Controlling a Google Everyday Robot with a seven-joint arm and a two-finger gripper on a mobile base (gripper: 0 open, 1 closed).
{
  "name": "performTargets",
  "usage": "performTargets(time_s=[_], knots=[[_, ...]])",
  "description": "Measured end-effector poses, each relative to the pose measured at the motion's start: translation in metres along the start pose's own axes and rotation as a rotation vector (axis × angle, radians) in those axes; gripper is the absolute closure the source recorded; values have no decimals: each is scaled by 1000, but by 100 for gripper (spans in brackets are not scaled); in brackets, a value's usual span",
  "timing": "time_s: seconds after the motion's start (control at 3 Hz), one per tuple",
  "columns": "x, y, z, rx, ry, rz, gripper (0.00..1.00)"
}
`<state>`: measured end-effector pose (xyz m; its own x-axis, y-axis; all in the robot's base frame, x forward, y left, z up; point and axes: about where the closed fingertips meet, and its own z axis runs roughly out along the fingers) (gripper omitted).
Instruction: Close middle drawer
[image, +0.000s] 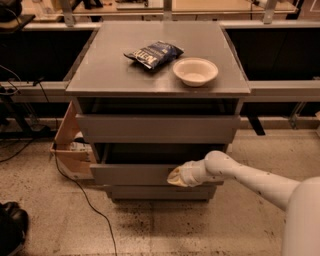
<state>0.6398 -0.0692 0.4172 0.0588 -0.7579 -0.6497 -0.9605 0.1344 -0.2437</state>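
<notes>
In front of the low grey cabinet (100, 82), at its lower right part, the pale yellowish gripper (175, 176) of the white robot arm (250, 180) is seen. The arm reaches in from the lower right corner. The gripper is placed against the flat front panel of the wide, plain grey middle drawer (130, 175), somewhat right of the panel's centre, and it seems to touch the panel. The gripper is closed.

The middle drawer is pulled out a little from the cabinet, so that a dark gap is visible above its front panel. It lies between the tall grey top drawer (157, 128), which also stands out a little, and the low grey bottom drawer (150, 193).

On the flat top of the cabinet a dark blue crinkled snack bag (154, 54) and a round white bowl (195, 71) are placed, near each other but apart. An open cardboard box (70, 150) stands just beside the left side of the cabinet, and a thin black cable (82, 195) runs over the speckled floor (165, 230).
</notes>
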Motion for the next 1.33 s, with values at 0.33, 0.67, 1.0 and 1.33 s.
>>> performTargets(time_s=[0.33, 0.67, 1.0, 1.33], knots=[[0, 0, 0, 0, 0, 0, 100], [-7, -15, 21, 11, -23, -32, 100], [-9, -18, 29, 20, -34, -44, 100], [-16, -30, 47, 50, -54, -73, 100]])
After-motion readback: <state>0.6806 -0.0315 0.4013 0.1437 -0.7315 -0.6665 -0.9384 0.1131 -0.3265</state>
